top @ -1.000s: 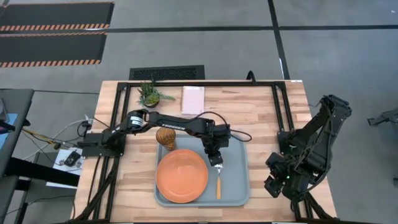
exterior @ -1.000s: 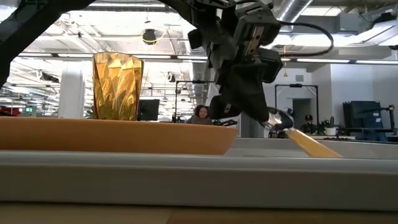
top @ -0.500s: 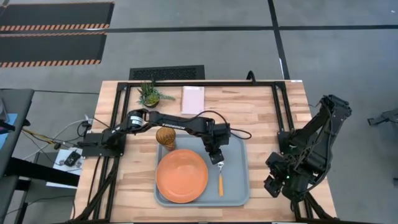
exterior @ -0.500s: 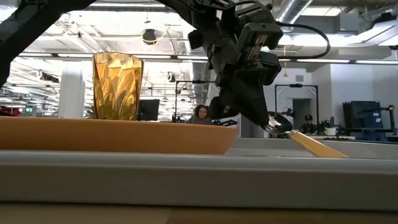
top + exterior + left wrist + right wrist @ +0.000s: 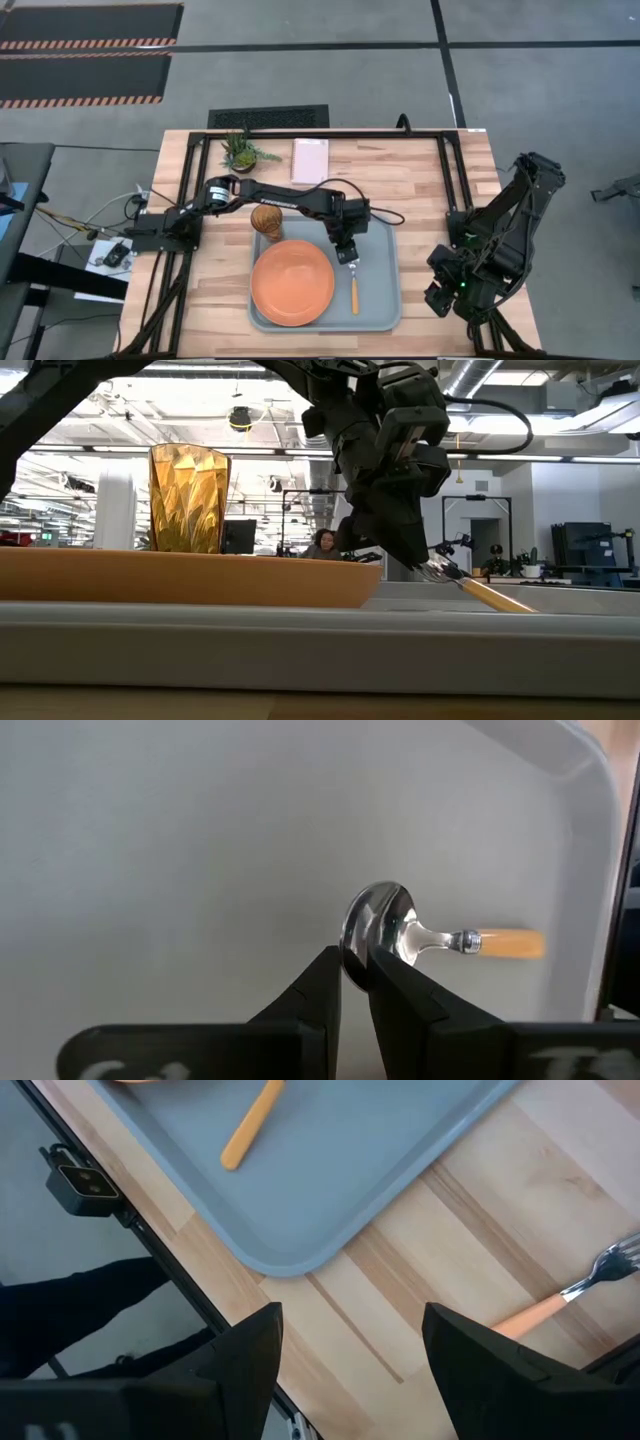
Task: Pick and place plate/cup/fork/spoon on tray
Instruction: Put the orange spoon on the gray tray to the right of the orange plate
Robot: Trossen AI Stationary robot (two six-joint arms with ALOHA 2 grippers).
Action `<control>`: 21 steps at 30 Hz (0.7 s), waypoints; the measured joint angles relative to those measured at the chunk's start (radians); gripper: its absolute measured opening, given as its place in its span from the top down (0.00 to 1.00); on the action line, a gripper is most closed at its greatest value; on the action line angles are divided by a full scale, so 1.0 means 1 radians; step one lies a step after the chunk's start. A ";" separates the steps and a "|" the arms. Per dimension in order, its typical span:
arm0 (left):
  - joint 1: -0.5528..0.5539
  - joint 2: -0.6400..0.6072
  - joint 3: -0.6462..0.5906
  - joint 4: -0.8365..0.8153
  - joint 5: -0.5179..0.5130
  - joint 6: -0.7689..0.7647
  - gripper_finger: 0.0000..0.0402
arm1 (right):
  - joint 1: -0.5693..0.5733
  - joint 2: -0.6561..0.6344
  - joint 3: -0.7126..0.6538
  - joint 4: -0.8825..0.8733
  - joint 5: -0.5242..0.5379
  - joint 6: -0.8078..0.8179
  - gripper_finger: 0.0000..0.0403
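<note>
The left hand (image 5: 349, 261) is over the tray (image 5: 382, 300), its fingers (image 5: 322, 982) pinched on the bowl of the spoon (image 5: 412, 932), whose orange handle slopes down to the tray floor beside the plate (image 5: 292, 283). The right hand (image 5: 350, 1342) is spread open and empty at the desk (image 5: 440, 195) edge, near the fork (image 5: 570, 1292).

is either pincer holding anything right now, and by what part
The left pincer is shut on the spoon, gripping the edge of its silver bowl, the orange handle sticking out over the tray. The right pincer is open and holds nothing.
</note>
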 joint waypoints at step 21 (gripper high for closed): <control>-0.022 0.000 0.000 0.011 -0.109 0.016 0.91 | 0.000 0.000 0.000 -0.001 0.000 -0.002 0.34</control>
